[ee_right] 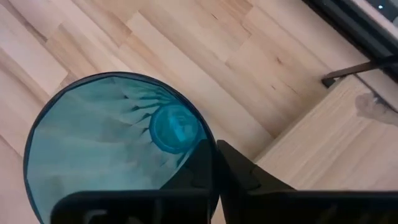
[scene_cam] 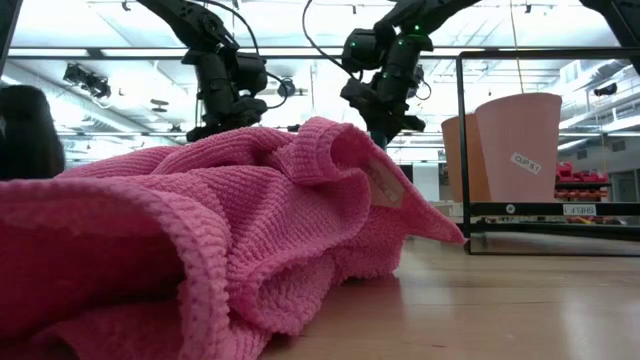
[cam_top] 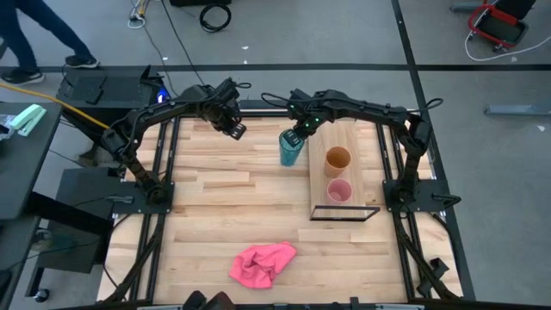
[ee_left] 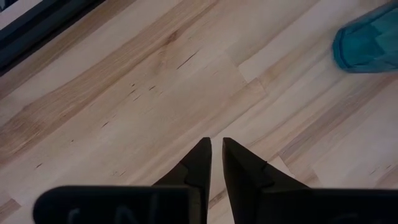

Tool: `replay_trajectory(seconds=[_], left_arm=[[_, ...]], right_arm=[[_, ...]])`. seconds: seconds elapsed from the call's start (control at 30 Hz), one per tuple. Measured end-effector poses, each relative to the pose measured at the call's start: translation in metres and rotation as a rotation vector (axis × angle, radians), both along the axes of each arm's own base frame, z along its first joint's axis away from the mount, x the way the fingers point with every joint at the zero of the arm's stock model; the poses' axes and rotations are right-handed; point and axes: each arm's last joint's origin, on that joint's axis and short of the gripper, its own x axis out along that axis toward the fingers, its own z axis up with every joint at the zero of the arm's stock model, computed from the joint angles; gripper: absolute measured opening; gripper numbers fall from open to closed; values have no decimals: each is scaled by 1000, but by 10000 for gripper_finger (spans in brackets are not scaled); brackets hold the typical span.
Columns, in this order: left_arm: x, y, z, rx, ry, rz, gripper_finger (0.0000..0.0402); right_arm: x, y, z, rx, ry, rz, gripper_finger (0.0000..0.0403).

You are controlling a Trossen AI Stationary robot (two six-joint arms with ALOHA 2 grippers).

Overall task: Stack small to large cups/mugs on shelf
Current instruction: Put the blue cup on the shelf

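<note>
The tall teal cup stands upright on the tabletop, just left of the shelf. My right gripper is over the cup and shut on its rim. On the shelf board the orange cup and the small pink cup stand on their bases, mouths up, the pink one nearer. My left gripper hangs over bare table at the far left, left of the teal cup. Its fingers are shut to a narrow slit with nothing between them. My right gripper pinches the teal cup's rim on the side toward the shelf. One finger is inside the cup and the other finger is outside it. The fingers come from above, pointing steeply down. The cup stays upright under them.
A crumpled pink cloth lies near the table's front edge and fills most of the low view. The shelf's black wire frame stands up at its near end. Bare planks lie between the cloth and the cups.
</note>
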Motion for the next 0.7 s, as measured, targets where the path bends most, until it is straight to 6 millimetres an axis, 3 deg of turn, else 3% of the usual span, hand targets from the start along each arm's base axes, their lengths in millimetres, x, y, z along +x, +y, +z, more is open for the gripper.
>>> replay_trajectory(seconds=[0.1, 0.3, 0.47, 0.57, 0.7], left_arm=[[0, 0, 0, 2, -3, 0, 43], [0, 0, 0, 3, -3, 0, 39], [0, 0, 0, 3, -4, 0, 39], [1, 0, 0, 4, -4, -1, 35], [1, 0, 0, 5, -5, -4, 32]], right_arm=[[3, -2, 17, -34, -37, 31, 7], [-6, -6, 86, -140, -94, 48, 7], [-42, -9, 136, -215, 5, 7, 7], [-67, -14, 152, -207, 69, -34, 7], [-94, -17, 170, -231, 13, -92, 6]])
